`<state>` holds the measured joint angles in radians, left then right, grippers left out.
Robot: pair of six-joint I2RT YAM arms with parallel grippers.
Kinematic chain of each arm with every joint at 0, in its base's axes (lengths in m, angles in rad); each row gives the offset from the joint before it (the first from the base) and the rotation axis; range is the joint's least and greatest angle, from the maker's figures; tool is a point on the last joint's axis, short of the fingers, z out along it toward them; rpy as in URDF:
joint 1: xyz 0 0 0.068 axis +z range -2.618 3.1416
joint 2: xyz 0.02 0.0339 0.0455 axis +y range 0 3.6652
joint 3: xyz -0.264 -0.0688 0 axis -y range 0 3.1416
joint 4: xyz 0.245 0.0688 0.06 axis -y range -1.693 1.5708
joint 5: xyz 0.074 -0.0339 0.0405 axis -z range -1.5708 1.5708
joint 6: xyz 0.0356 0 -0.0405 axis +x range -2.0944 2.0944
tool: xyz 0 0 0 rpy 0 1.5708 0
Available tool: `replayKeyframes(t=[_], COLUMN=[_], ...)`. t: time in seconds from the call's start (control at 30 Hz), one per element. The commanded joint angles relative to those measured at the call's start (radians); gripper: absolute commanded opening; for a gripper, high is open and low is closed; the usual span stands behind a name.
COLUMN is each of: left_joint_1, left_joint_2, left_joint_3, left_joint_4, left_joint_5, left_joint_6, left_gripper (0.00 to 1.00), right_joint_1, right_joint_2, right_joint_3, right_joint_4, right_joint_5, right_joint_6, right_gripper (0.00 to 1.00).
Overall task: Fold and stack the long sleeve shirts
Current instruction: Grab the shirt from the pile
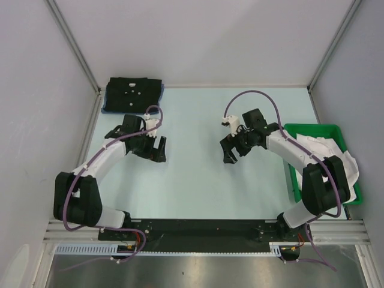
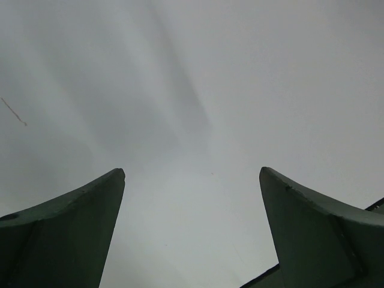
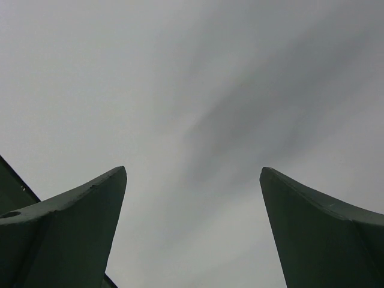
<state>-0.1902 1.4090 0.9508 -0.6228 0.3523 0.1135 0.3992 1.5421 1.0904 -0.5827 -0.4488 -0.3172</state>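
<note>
At the far left corner of the table we see the black shirt, folded into a flat rectangle with small white marks on its top face. A thin blue shirt edge shows from under it along its near left side, so the black one lies on the blue one.

Just nearer than this stack we find the left gripper, hanging over bare table with its pincer released. In its wrist view we see the left gripper with both dark fingers spread wide and only the pale surface between them.

Across a stretch of bare table we meet the right gripper, facing the left one and well apart from it. Its pincer is released too: in its wrist view the right gripper has its fingers far apart and holds nothing.

At the right edge we see the green tray. The white shirt lies crumpled in it, spilling over its right rim, partly hidden by the right arm.
</note>
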Motion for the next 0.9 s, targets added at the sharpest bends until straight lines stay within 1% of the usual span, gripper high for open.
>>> replayKeyframes(t=[0.0, 0.07, 0.1, 0.13, 0.17, 0.2, 0.23, 0.3, 0.33, 0.37, 0.4, 0.43, 0.47, 0.5, 0.57, 0.6, 0.73, 0.8, 0.87], left_joint_1=[0.003, 0.003, 0.003, 0.003, 0.003, 0.003, 0.003, 0.002, 0.001, 0.001, 0.001, 0.001, 0.001, 0.001, 0.001, 0.001, 0.001, 0.001, 0.003], left_joint_2=[-0.036, -0.022, -0.013, -0.010, -0.005, -0.001, 0.007, 0.044, 0.059, 0.070, 0.090, 0.097, 0.107, 0.142, 0.171, 0.180, 0.206, 0.214, 0.214], left_joint_3=[0.061, 0.098, 0.120, 0.158, 0.172, 0.199, 0.218, 0.276, 0.296, 0.311, 0.327, 0.350, 0.362, 0.400, 0.440, 0.450, 0.494, 0.502, 0.502], left_joint_4=[0.048, 0.044, 0.041, 0.038, 0.044, 0.049, 0.054, 0.054, 0.046, 0.043, 0.043, 0.046, 0.048, 0.046, 0.026, 0.025, 0.011, 0.008, 0.009], left_joint_5=[-0.010, -0.015, -0.015, -0.006, -0.001, -0.001, 0.007, 0.027, 0.034, 0.045, 0.053, 0.057, 0.062, 0.054, 0.066, 0.065, 0.022, 0.011, 0.002], left_joint_6=[0.032, 0.043, 0.052, 0.061, 0.078, 0.081, 0.090, 0.097, 0.097, 0.097, 0.097, 0.095, 0.085, 0.071, 0.069, 0.071, 0.074, 0.072, 0.069], left_gripper=[0.99, 0.99, 0.99, 1.00, 0.99, 0.99, 0.99, 0.99, 0.99, 1.00, 0.99, 0.99, 0.99, 1.00, 0.99, 0.99, 0.99, 0.99, 0.99], right_joint_1=[-0.067, -0.115, -0.140, -0.193, -0.221, -0.252, -0.334, -0.446, -0.501, -0.617, -0.666, -0.710, -0.788, -0.853, -0.884, -0.913, -0.921, -0.921, -0.922], right_joint_2=[-0.031, -0.053, -0.072, -0.104, -0.125, -0.140, -0.170, -0.195, -0.207, -0.227, -0.234, -0.235, -0.226, -0.179, -0.140, -0.108, -0.021, 0.016, 0.062], right_joint_3=[0.092, 0.114, 0.120, 0.123, 0.131, 0.144, 0.149, 0.154, 0.151, 0.141, 0.128, 0.097, 0.077, 0.028, -0.009, -0.023, -0.125, -0.150, -0.138], right_joint_4=[0.005, -0.034, -0.083, -0.118, -0.159, -0.255, -0.303, -0.420, -0.445, -0.459, -0.466, -0.464, -0.456, -0.409, -0.375, -0.330, -0.198, -0.163, -0.167], right_joint_5=[0.036, 0.038, 0.044, 0.050, 0.064, 0.074, 0.088, 0.128, 0.143, 0.188, 0.218, 0.284, 0.314, 0.409, 0.497, 0.512, 0.585, 0.573, 0.529], right_joint_6=[-0.028, -0.040, -0.052, -0.072, -0.129, -0.167, -0.198, -0.266, -0.284, -0.304, -0.345, -0.365, -0.382, -0.384, -0.353, -0.346, -0.319, -0.298, -0.271], right_gripper=[1.00, 1.00, 1.00, 1.00, 1.00, 1.00, 1.00, 0.99, 1.00, 1.00, 1.00, 1.00, 1.00, 1.00, 1.00, 1.00, 1.00, 0.99, 0.93])
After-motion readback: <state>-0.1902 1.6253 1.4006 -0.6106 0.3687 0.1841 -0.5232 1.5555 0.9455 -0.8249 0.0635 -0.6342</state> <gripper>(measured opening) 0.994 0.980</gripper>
